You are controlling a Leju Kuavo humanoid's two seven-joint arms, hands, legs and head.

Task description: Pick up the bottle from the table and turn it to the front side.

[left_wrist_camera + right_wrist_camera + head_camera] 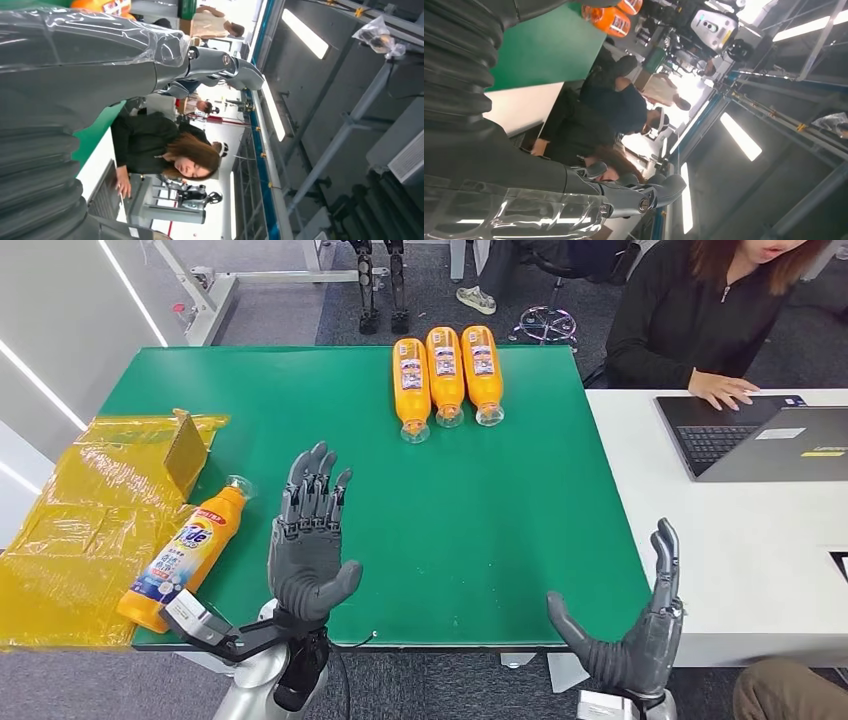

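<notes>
The green table (pixel 480 530) fills the frame's middle, bare green between both hands and three orange bottles (pixel 445 375) lying side by side at its upper edge. At lower left the bottle (pixel 185 555) lies label-up on the table's left part by yellow wrap (pixel 70 530), just left of the left hand (pixel 310 540), apart from it. The right hand (pixel 635 625) hangs at the lower right corner. Both hands are empty, fingers spread

We see a green desk (pixel 480 530) butting against a white desk (pixel 740 540) that carries an open laptop (pixel 760 435), where a person (pixel 690 320) in black sits. Grey floor (pixel 270 315) lies beyond. Overhead, long strip lights (pixel 305 32) run along grey ceiling beams (pixel 345 130).
</notes>
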